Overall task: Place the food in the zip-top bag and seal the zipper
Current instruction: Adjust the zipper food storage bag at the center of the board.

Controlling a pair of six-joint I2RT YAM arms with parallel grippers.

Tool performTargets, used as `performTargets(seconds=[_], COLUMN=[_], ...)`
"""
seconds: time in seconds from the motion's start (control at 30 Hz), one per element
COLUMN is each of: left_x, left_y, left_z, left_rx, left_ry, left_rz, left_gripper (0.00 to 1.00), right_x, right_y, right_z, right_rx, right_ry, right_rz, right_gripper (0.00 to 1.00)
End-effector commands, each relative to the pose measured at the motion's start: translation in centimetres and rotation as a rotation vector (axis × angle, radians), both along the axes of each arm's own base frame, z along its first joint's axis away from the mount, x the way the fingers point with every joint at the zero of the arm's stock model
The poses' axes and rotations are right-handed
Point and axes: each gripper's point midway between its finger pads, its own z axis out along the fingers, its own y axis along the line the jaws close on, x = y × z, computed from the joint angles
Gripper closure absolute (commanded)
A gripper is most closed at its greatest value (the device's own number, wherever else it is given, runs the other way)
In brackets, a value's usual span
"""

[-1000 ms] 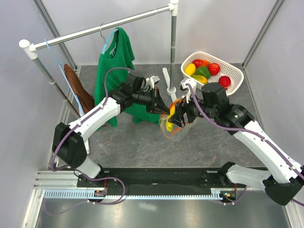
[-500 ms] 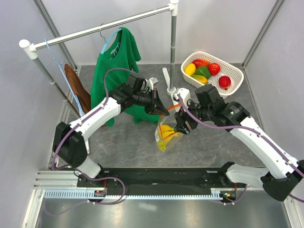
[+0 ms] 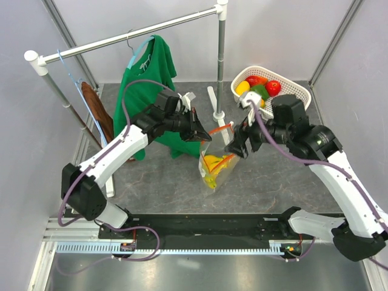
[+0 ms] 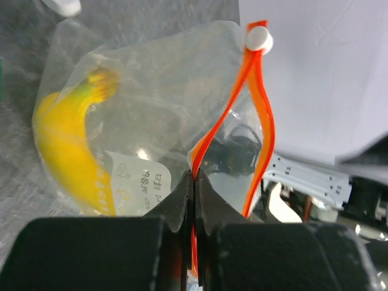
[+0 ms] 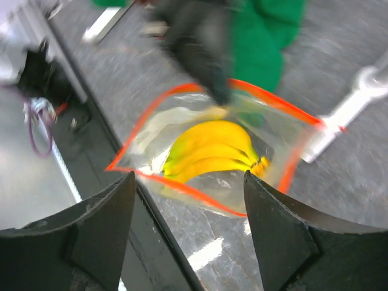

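The clear zip-top bag (image 3: 216,168) hangs from my left gripper (image 3: 203,134), which is shut on its orange-red zipper (image 3: 219,129). The yellow banana bunch (image 3: 212,163) lies inside the bag. In the left wrist view the left gripper (image 4: 194,179) pinches the zipper strip (image 4: 262,109); the white end piece (image 4: 259,39) is at the top. My right gripper (image 3: 240,145) is open and empty just right of the bag. In the right wrist view it (image 5: 189,179) hovers above the open bag mouth and the bananas (image 5: 212,151). A lemon (image 3: 242,88), green pepper (image 3: 259,91) and red tomato (image 3: 273,88) lie in the basket.
The white mesh basket (image 3: 298,92) stands at the back right, partly behind my right arm. A clothes rack (image 3: 121,40) carries a green shirt (image 3: 145,91) and a brown garment (image 3: 102,118). The rack's white foot (image 3: 213,100) lies behind the bag.
My right gripper has let go of the banana bunch inside the bag and drawn back up and to the right. The bag now hangs from my left gripper alone.
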Motion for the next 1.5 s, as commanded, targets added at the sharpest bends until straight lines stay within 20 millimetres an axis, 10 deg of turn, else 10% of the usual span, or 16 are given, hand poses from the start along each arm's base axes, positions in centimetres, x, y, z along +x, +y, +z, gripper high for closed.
performTargets(seconds=[0.0, 0.67, 0.8, 0.87, 1.13, 1.23, 1.47], left_x=[1.3, 1.5, 1.2, 1.1, 0.6, 0.2, -0.8], left_y=[1.6, 0.3, 0.9, 1.5, 2.9, 2.6, 2.2], left_z=[4.1, 2.3, 1.4, 1.4, 0.4, 1.3, 5.5], left_rx=[0.015, 0.064, 0.112, 0.141, 0.239, 0.218, 0.124], left_ry=[-0.174, -0.172, -0.184, -0.222, -0.26, -0.286, -0.349], left_rz=[0.11, 0.116, 0.092, 0.076, 0.028, -0.013, -0.034], left_gripper=[0.98, 0.92, 0.79, 0.74, 0.7, 0.98, 0.98], right_x=[5.5, 5.9, 6.9, 7.1, 7.1, 7.4, 11.7], right_y=[-2.7, -5.1, -4.3, -4.3, -4.2, -4.2, -2.4], right_z=[0.1, -10.6, -9.0, -8.3, -8.1, -8.4, -6.3], right_rx=[0.085, -0.005, 0.036, 0.036, 0.03, 0.023, 0.079], right_ry=[0.171, 0.533, 0.492, 0.455, 0.424, 0.411, 0.326], right_rz=[-0.262, -0.405, -0.373, -0.357, -0.323, -0.319, -0.275], right_gripper=[0.2, 0.24, 0.91, 1.0, 1.0, 1.0, 1.0])
